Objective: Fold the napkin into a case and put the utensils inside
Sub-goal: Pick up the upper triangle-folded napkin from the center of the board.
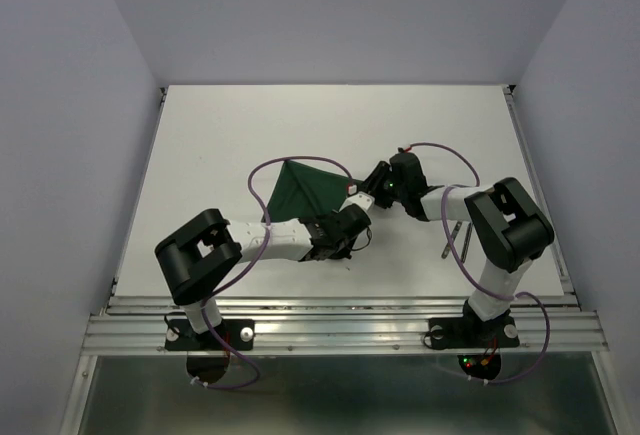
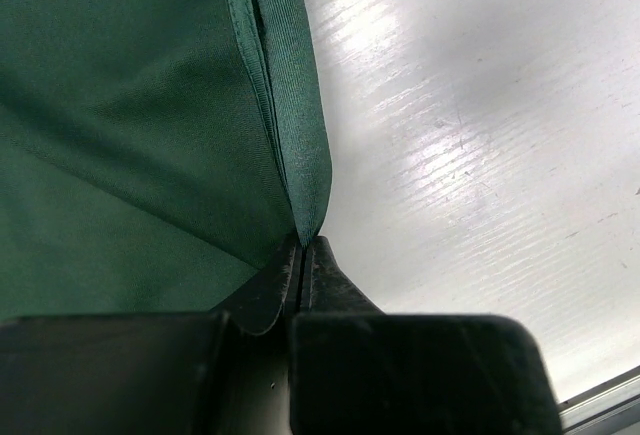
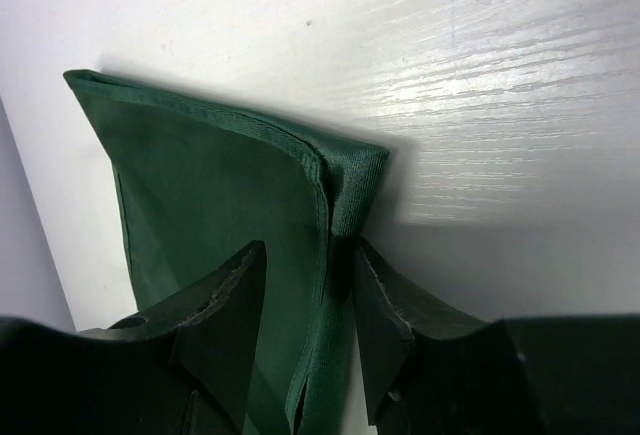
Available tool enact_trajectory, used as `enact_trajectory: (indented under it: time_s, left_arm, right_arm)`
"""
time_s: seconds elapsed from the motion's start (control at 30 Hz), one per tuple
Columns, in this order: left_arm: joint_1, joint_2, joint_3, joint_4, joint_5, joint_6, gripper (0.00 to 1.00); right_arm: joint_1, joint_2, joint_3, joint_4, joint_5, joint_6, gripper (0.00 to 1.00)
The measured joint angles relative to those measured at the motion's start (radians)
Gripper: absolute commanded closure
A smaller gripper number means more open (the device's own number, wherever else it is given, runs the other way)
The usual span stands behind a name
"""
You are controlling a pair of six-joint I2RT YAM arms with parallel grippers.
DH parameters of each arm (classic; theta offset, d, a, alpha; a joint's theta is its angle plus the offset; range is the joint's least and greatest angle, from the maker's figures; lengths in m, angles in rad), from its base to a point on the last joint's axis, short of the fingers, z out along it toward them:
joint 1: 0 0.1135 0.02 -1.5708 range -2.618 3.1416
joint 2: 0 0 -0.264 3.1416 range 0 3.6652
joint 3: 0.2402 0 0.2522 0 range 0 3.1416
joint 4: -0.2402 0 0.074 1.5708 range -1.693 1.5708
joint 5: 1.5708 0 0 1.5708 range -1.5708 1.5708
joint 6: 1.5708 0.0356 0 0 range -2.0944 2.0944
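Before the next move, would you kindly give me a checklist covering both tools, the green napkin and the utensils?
1. Left tool shut on the hem of the dark green square cloth napkin: ok.
2. Right tool gripping the napkin: not ok; its jaws stand open astride the hemmed edge.
3. Napkin doubled over at that corner: ok, two layers show.
4. Napkin shaped into a narrow case: not ok, not yet done.
5. Slim silver metal utensils lying apart from the napkin on the white table: ok.
6. Both utensils fully reachable: cannot tell; the right arm hides part of them.
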Motion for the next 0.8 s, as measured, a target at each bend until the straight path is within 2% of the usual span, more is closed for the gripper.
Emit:
enact_trajectory:
  time_s: [0.17,0.33,0.8]
  left_arm:
    - [0.002,-0.014,-0.011,0.006,0.0,-0.002,1.0]
    - [0.002,-0.015,-0.012,0.01,-0.002,-0.003,1.0]
    - [0.017,-0.079,-0.029,0.019,-0.004,-0.012,1.0]
  right_arm:
    - [-0.001,0.009,0.0,0.003,-0.001,0.0,0.64]
    - [-0.002,0.013,0.002,0.015,-0.018,-0.006,0.49]
    - [-0.005,0.023,-0.01,0.07,-0.055,0.001,0.49]
